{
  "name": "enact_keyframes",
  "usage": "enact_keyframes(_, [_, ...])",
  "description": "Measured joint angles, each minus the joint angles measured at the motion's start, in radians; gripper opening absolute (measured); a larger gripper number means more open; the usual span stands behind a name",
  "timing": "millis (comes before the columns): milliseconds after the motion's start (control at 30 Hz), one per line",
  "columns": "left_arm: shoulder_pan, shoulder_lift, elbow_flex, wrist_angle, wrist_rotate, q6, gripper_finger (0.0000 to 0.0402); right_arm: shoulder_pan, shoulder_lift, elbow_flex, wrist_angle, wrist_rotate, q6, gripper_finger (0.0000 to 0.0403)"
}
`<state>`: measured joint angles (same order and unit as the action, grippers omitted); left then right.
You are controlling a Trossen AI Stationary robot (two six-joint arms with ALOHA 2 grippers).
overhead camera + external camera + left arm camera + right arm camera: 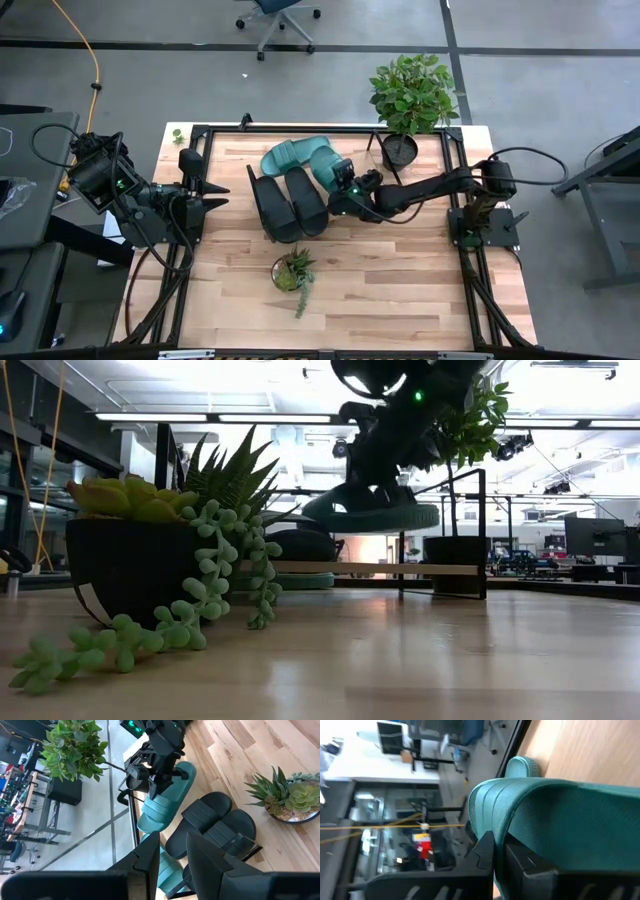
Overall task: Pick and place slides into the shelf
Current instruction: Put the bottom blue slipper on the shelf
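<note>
My right gripper (330, 183) is shut on a teal slide (325, 163) and holds it above the shelf (400, 568), a slanted light-wood board with black end frames. A second teal slide (283, 157) lies just left of it. Two black slides (268, 207) (305, 200) lie side by side, soles down, a little nearer. My left gripper (220, 195) waits at the table's left edge, raised and nearly shut, with nothing between its fingers (150, 857). My right gripper pinches the edge of the teal slide's wide ribbed strap (520, 827) between its two fingers. It comes from the table's right side, slanting slightly down. In the low view the slide (370, 515) hangs about level, sole down, lifted clear of the shelf board.
A tall leafy plant in a black pot (410, 100) stands at the far right corner. A small succulent pot (290, 272) sits near the table's middle front. Bare tabletop (400, 290) lies toward the near edge. Black frame rails (190, 160) run along both sides.
</note>
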<state>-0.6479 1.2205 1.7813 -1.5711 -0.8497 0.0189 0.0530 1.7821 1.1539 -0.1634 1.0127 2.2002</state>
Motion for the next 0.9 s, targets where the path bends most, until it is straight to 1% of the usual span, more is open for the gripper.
enact_keyframes(67, [0.0, 0.0, 0.0, 0.0, 0.0, 0.0, 0.0085, -0.005, 0.002, 0.048, -0.108, -0.029, 0.017, 0.0])
enact_keyframes(133, [0.0, 0.0, 0.0, 0.0, -0.001, 0.0, 0.0085, -0.008, 0.008, 0.095, -0.219, -0.036, 0.065, 0.0])
enact_keyframes(233, [0.0, 0.0, 0.0, 0.0, -0.002, 0.001, 0.0085, -0.008, 0.032, 0.15, -0.312, -0.047, 0.101, 0.0])
enact_keyframes(400, [0.0, 0.0, 0.0, 0.0, -0.002, 0.002, 0.0085, -0.008, 0.094, 0.192, -0.294, -0.067, 0.107, 0.0])
enact_keyframes(567, [0.0, 0.0, 0.0, 0.0, 0.008, 0.003, 0.0085, -0.008, 0.152, 0.244, -0.28, -0.049, 0.11, 0.0])
enact_keyframes(767, [0.0, 0.0, 0.0, 0.0, 0.028, 0.003, 0.0085, -0.013, 0.159, 0.275, -0.363, -0.053, 0.11, 0.0])
enact_keyframes(900, [0.0, 0.0, 0.0, 0.0, 0.031, 0.003, 0.0085, -0.015, 0.16, 0.281, -0.363, -0.053, 0.111, 0.0])
